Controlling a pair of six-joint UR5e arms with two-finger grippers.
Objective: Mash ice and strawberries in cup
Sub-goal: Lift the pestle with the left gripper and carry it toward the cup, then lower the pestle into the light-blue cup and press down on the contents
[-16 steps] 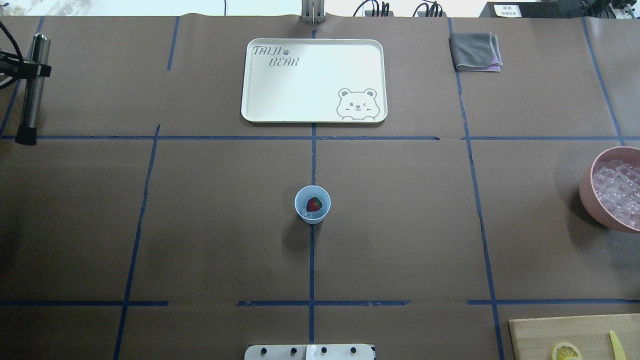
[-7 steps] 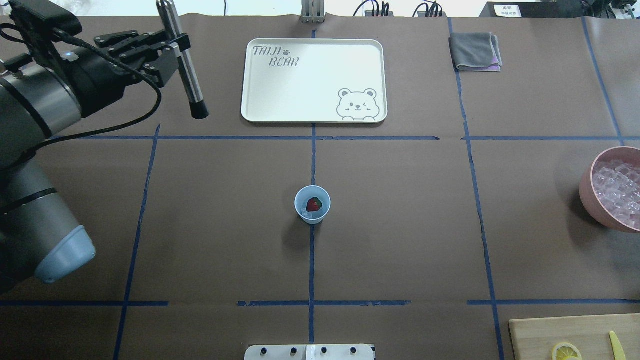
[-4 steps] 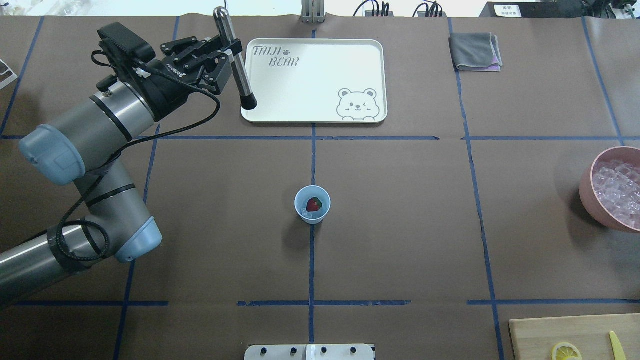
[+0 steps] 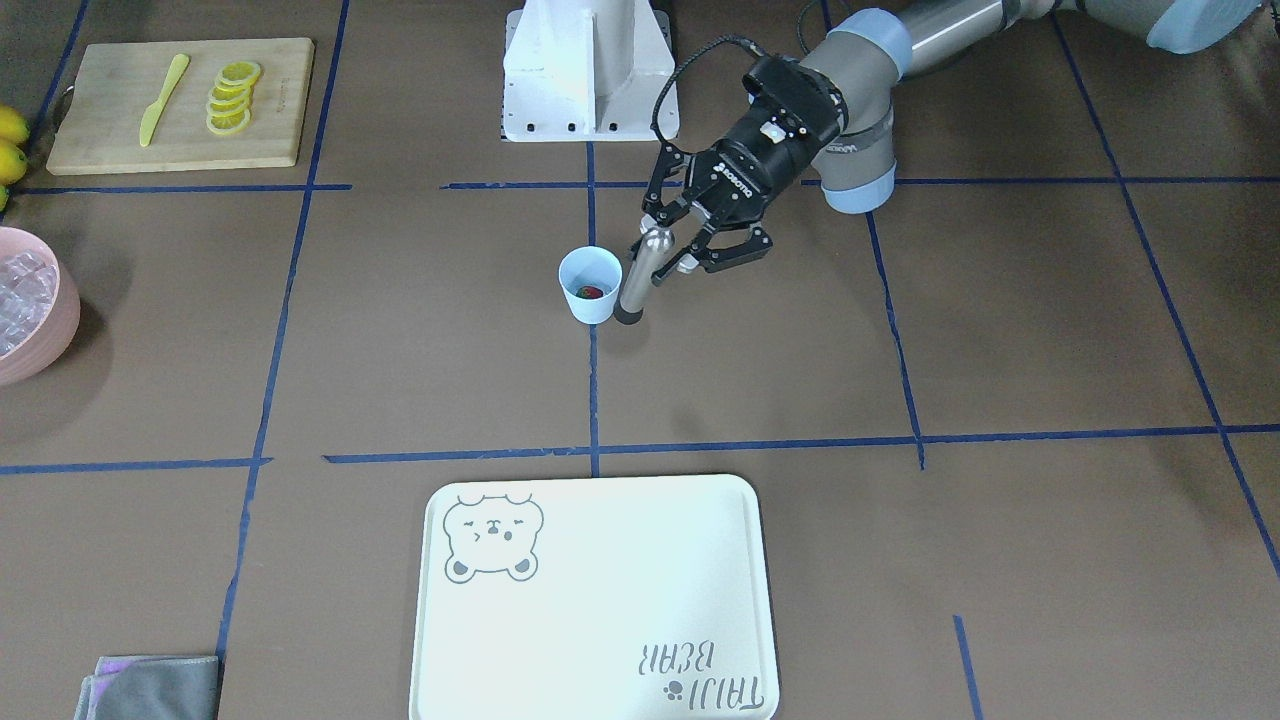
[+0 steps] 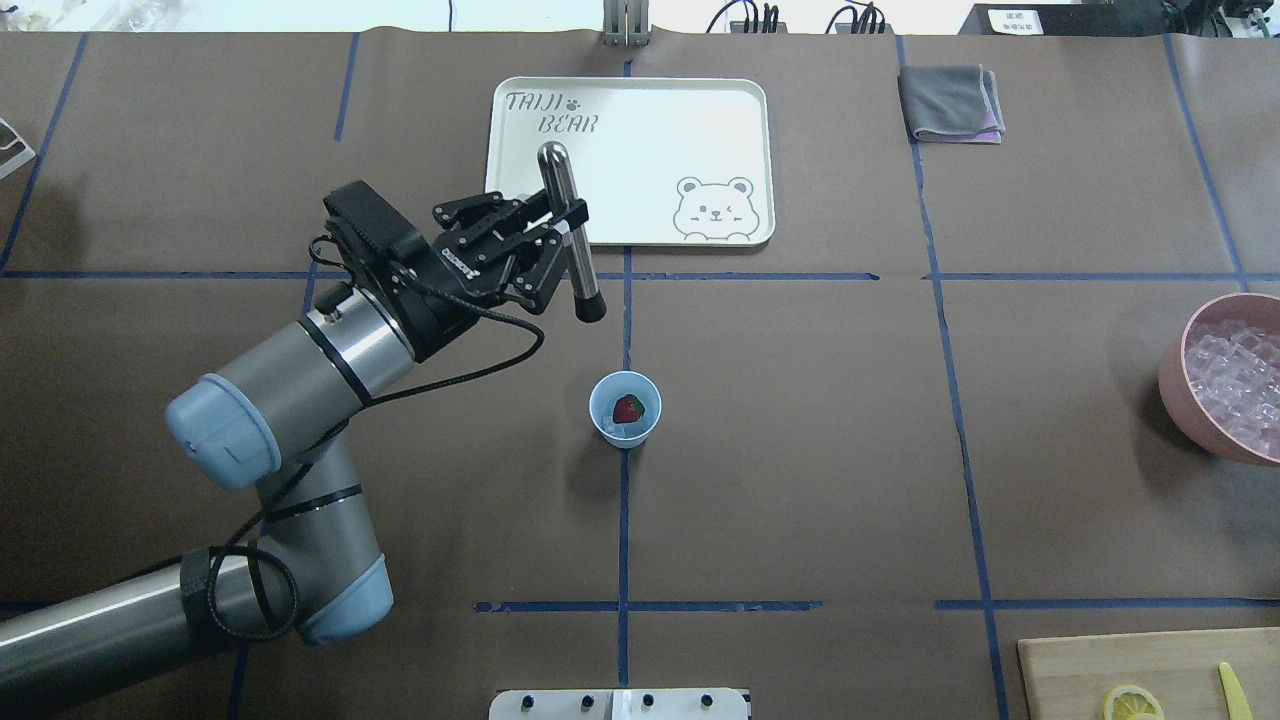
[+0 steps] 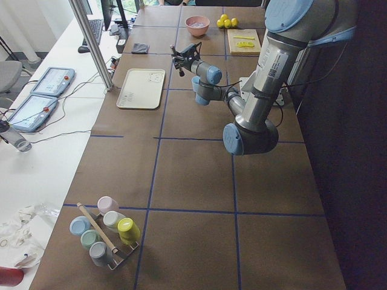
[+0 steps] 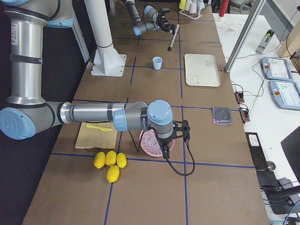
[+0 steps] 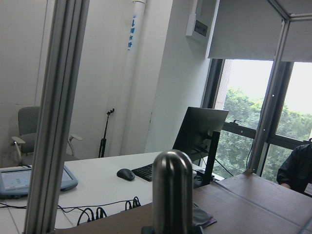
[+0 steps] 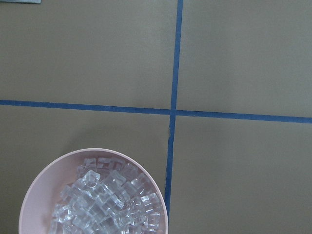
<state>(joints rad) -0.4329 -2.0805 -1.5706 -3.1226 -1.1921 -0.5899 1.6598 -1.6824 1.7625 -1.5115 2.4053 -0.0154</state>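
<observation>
Left pincer (image 5: 562, 224) clamped on a metal rod (image 5: 583, 288); cup (image 5: 603, 398) at mid-worktop.
Rod is tilted with its black tip down, held in the air clear of the cup, on the side toward the worktop's far edge and the tray (image 5: 640, 170). Strawberry (image 5: 628, 409) sits in the cup on some ice (image 5: 609, 428). Right pincer (image 7: 165, 147) hangs over the pink bowl (image 5: 1172, 385) of ice cubes (image 9: 109, 200) at the worktop's right edge. It's spread wide open.
</observation>
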